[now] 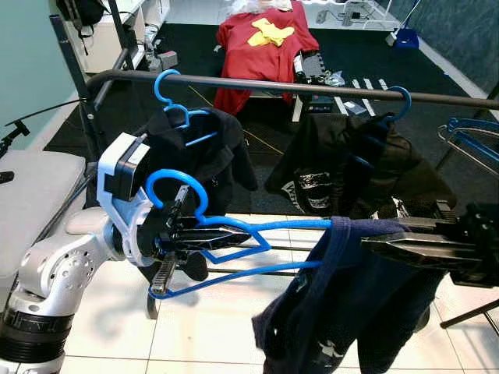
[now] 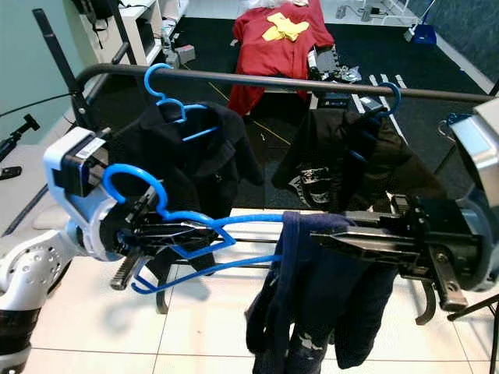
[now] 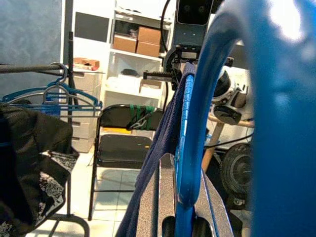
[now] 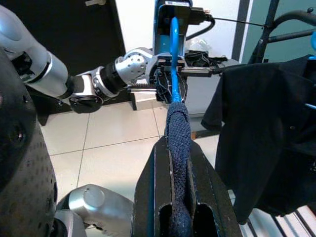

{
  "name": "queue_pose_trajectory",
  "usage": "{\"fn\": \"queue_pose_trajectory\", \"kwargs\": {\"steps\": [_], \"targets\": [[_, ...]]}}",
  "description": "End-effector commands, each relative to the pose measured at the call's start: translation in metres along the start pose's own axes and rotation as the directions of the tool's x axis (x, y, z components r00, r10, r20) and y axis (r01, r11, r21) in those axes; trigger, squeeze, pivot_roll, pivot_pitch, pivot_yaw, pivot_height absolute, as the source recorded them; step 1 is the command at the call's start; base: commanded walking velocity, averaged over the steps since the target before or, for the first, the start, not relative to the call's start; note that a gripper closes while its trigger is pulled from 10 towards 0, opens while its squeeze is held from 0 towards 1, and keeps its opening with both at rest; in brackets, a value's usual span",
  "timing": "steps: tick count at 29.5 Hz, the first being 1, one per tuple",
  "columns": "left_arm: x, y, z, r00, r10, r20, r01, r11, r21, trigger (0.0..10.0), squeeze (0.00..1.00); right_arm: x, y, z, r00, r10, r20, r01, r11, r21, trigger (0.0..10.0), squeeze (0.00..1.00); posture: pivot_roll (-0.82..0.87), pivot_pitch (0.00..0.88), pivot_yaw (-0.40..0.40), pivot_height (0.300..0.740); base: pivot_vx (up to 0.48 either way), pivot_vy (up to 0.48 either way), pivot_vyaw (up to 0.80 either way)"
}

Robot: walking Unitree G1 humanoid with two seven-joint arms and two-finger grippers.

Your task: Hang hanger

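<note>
A blue plastic hanger [image 1: 265, 226] carrying a navy garment [image 1: 343, 304] is held level between both arms, below and in front of the dark rack rail [image 1: 273, 83]. My left gripper [image 1: 175, 238] is shut on the hanger just under its hook [image 1: 168, 181]; the left wrist view looks along the hanger [image 3: 190, 123]. My right gripper [image 1: 374, 243] is shut on the hanger's other shoulder through the navy cloth [image 4: 177, 128]. The garment droops toward the floor.
Two black garments [image 1: 210, 152] [image 1: 351, 156] hang on blue hangers on the rail, with a gap between them. Several empty hangers [image 1: 468, 136] hang at the far right. A red shirt [image 1: 265, 47] lies behind the rack. A grey seat [image 1: 31, 187] is at the left.
</note>
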State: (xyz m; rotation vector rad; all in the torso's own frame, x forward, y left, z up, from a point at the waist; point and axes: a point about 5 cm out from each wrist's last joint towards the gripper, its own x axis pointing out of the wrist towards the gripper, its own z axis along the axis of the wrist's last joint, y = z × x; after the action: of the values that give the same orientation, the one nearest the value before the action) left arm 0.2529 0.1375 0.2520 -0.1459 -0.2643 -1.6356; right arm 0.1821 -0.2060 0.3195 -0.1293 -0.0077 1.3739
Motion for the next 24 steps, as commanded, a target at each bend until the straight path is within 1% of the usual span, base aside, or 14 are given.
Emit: {"fn": "queue_pose_trajectory", "kwargs": {"steps": [1, 3, 6, 7, 8, 9, 12, 14, 17, 19, 20, 23, 24], "targets": [[0.009, 0.0, 0.001, 1.0, -0.019, 0.017, 0.019, 1.0, 0.011, 0.0, 0.0, 0.004, 0.0, 0.002, 1.0, 0.003, 0.021, -0.002, 0.999, -0.034, 0.0, 0.0, -0.09, 0.129, -0.009, 0.74, 0.0, 0.0, 0.0], [0.014, 0.001, 0.001, 0.998, 0.0, 0.06, 0.0, 1.0, 0.006, 0.0, 0.0, 0.006, -0.005, -0.002, 0.999, -0.042, 0.022, 0.043, 0.998, -0.049, 0.0, 0.0, -0.09, 0.131, -0.009, 0.74, 0.0, 0.0, 0.0], [0.016, 0.002, 0.001, 0.997, 0.008, 0.082, -0.008, 1.0, 0.0, 0.0, 0.0, 0.007, -0.007, -0.004, 0.998, -0.058, 0.023, 0.059, 0.997, -0.052, 0.0, 0.0, -0.09, 0.131, -0.009, 0.74, 0.0, 0.0, 0.0], [0.02, 0.002, 0.0, 0.994, 0.014, 0.106, -0.013, 1.0, -0.008, 0.0, 0.0, 0.008, -0.011, -0.003, 0.996, -0.084, 0.038, 0.086, 0.995, -0.058, 10.0, 0.08, -0.09, 0.131, -0.009, 0.74, 0.0, 0.0, 0.0], [0.02, 0.002, 0.0, 0.994, 0.014, 0.106, -0.013, 1.0, -0.008, 0.0, 0.0, 0.008, -0.011, -0.003, 0.996, -0.084, 0.038, 0.086, 0.995, -0.058, 10.0, 0.08, -0.09, 0.131, -0.009, 0.74, 0.0, 0.0, 0.0], [0.025, 0.003, -0.001, 0.989, 0.026, 0.144, -0.024, 0.999, -0.021, 0.0, 0.0, 0.009, -0.017, 0.0, 0.991, -0.119, 0.068, 0.124, 0.989, -0.077, 10.0, 1.0, -0.09, 0.131, -0.009, 0.74, 0.0, 0.0, 0.0], [0.026, 0.003, -0.002, 0.987, 0.032, 0.157, -0.029, 0.999, -0.025, 0.0, 0.0, 0.009, -0.019, 0.001, 0.988, -0.131, 0.079, 0.137, 0.987, -0.082, 10.0, 1.0, -0.09, 0.131, -0.009, 0.74, 0.0, 0.0, 0.0], [0.03, 0.006, -0.001, 0.974, 0.062, 0.218, -0.053, 0.998, -0.046, 0.0, 0.0, 0.008, -0.022, 0.003, 0.982, -0.158, 0.1, 0.167, 0.982, -0.09, 10.0, 1.0, -0.09, 0.133, -0.013, 0.74, 0.0, 0.0, 0.0], [0.031, 0.007, 0.0, 0.967, 0.075, 0.242, -0.064, 0.997, -0.054, 0.0, 0.0, 0.007, -0.023, 0.004, 0.98, -0.164, 0.112, 0.174, 0.98, -0.095, 10.0, 1.0, -0.09, 0.134, -0.014, 0.74, 0.0, 0.0, 0.0], [0.033, 0.009, 0.0, 0.953, 0.102, 0.284, -0.085, 0.994, -0.07, 0.0, 0.0, 0.006, -0.026, 0.009, 0.971, -0.185, 0.153, 0.204, 0.972, -0.114, 10.0, 1.0, -0.09, 0.134, -0.015, 0.74, 0.0, 0.0, 0.0], [0.033, 0.009, 0.0, 0.953, 0.102, 0.284, -0.085, 0.994, -0.07, 0.0, 0.0, 0.006, -0.026, 0.009, 0.971, -0.185, 0.153, 0.204, 0.972, -0.114, 10.0, 1.0, -0.09, 0.134, -0.015, 0.74, 0.0, 0.0, 0.0], [0.034, 0.01, 0.001, 0.941, 0.123, 0.315, -0.101, 0.991, -0.085, 0.0, 0.0, 0.0, -0.034, 0.018, 0.938, -0.241, 0.247, 0.277, 0.954, -0.12, 10.0, 1.0, -0.09, 0.134, -0.018, 0.74, 0.0, 0.0, 0.0], [0.034, 0.01, 0.001, 0.941, 0.123, 0.315, -0.101, 0.991, -0.085, 0.0, 0.0, 0.0, -0.034, 0.018, 0.938, -0.241, 0.247, 0.277, 0.954, -0.12, 10.0, 1.0, -0.09, 0.134, -0.018, 0.74, 0.0, 0.0, 0.0]]}}
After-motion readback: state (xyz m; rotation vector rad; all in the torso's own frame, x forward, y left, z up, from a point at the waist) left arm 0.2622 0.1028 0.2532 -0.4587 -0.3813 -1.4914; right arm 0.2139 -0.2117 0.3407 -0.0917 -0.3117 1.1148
